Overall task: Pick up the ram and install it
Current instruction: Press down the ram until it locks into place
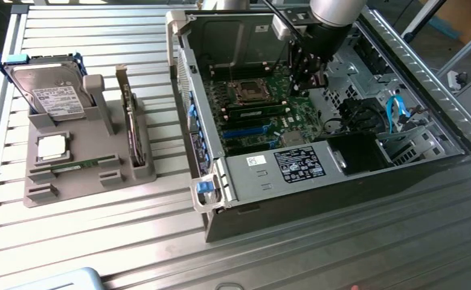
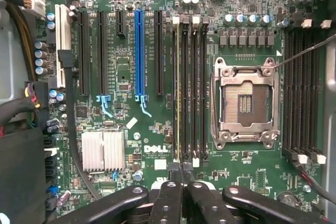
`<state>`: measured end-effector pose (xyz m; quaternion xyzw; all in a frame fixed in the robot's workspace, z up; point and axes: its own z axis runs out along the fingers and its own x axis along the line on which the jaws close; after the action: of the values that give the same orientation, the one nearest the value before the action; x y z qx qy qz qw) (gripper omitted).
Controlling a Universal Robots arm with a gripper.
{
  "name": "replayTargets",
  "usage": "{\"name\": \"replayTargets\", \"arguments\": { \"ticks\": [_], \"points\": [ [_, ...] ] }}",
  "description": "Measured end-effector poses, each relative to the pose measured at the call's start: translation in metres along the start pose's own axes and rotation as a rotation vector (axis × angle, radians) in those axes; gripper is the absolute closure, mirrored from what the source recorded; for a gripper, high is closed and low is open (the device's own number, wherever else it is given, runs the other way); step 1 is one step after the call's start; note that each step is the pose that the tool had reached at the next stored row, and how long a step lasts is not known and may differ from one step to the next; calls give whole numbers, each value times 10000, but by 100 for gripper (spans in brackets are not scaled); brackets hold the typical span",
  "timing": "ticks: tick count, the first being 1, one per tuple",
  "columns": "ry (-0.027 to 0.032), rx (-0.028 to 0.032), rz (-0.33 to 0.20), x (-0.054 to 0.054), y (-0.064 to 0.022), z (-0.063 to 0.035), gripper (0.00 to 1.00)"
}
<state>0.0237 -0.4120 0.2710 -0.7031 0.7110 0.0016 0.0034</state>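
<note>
Two ram sticks appear at this moment. We see the ram [image 2: 178,93] [image 1: 258,113] standing edge-on in a slot of the motherboard [image 2: 152,135] [image 1: 300,112], inside the open computer case [image 1: 316,205]. Its slot belongs to the bank beside the CPU socket [image 2: 244,100] [image 1: 247,90] and is the one in that bank farthest from the socket. We cannot tell whether it is pressed fully home.

The gripper [image 2: 182,182] [image 1: 310,77] hangs inside the case over the motherboard, with its fingers [image 2: 169,198] brought together. We see nothing clasped between them. In the wrist view the tips line up with one end of the ram's slot. We cannot tell whether they touch the stick.

Outside the case, at the exterior view's left, a grey holder [image 1: 66,193] rests on the slatted table [image 1: 122,241]. A second ram [image 1: 86,164] stands edge-on in the holder. A hard drive [image 1: 54,96] and an expansion card [image 1: 129,121] stand upright in the same holder, well apart from the gripper.
</note>
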Motion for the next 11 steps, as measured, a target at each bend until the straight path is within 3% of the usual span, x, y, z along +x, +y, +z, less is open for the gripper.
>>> {"name": "replayTargets", "arguments": {
  "ticks": [11],
  "points": [
    [-1, 0, 0, 1, 2, 170, 90]
  ]
}}
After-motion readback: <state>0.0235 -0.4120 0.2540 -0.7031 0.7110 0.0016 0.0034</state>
